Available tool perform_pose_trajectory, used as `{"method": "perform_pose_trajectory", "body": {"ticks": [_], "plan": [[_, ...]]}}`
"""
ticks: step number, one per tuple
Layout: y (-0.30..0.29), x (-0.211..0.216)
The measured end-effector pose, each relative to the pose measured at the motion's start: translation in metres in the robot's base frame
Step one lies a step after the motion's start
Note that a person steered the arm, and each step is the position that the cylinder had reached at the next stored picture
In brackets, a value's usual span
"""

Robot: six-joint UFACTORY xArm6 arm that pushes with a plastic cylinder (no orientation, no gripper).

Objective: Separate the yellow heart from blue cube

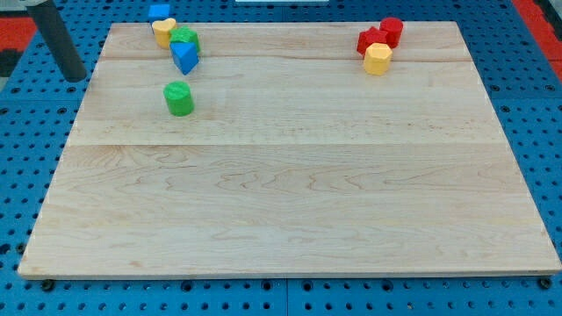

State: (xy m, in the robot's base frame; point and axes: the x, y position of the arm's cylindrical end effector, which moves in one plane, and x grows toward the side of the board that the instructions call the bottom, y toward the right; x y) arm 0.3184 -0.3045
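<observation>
While the rod (57, 39) leaned in at the view's top left, off the wooden tabletop (290, 202), my tip (75, 79) sat over the blue pegboard (26, 132), well apart from every block. It is a bare rod, a tool with nothing to open or close, and it touched no block. The yellow heart (163, 31) lay at the tabletop's top-left edge, touching the blue cube (159, 11) just above it. A green block (185, 38) pressed against the heart's right side, with a blue block (184, 58) just below that. A green cylinder (178, 97) stood alone lower down. At the top right, two red blocks (381, 33) and a yellow block (378, 59) clustered together.
</observation>
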Motion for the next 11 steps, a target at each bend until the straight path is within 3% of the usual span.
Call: {"method": "perform_pose_trajectory", "body": {"ticks": [1,2,5,7,8,11], "plan": [[0.004,0.002],[0.029,-0.023],[0.032,-0.126],[0.095,-0.127],[0.099,-0.124],[0.115,-0.027]]}}
